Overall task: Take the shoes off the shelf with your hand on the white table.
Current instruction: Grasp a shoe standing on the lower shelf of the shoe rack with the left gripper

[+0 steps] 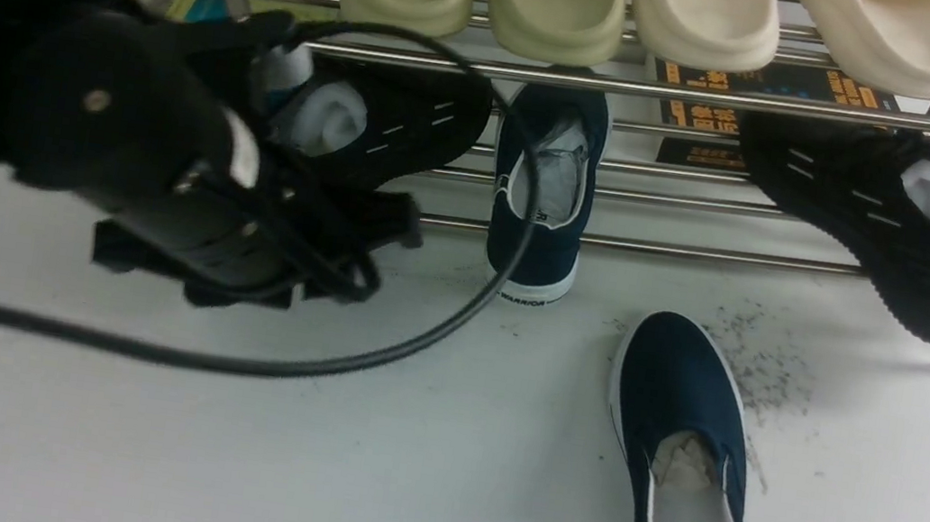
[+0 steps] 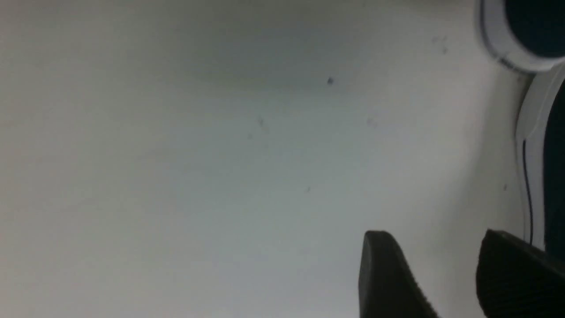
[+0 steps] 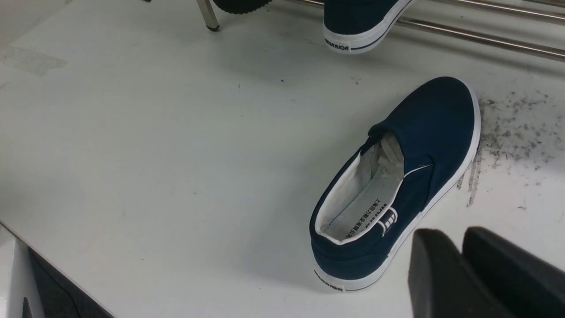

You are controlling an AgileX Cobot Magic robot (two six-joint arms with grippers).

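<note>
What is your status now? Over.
Left gripper open, empty. Right gripper empty, jaws unclear. One navy shoe on white table, other navy shoe on shelf. Black cable crosses it.

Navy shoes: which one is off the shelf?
The navy shoe lying flat on the white table by the scuff marks; its mate leans on the shelf's lower rods.

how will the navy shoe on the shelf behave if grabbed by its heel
The navy shoe has a cloth upper, so the heel wall may fold, though paper stuffing fills the toe. It tilts heel-down over the front rod of the shelf, so a pull should slide it off.
</note>
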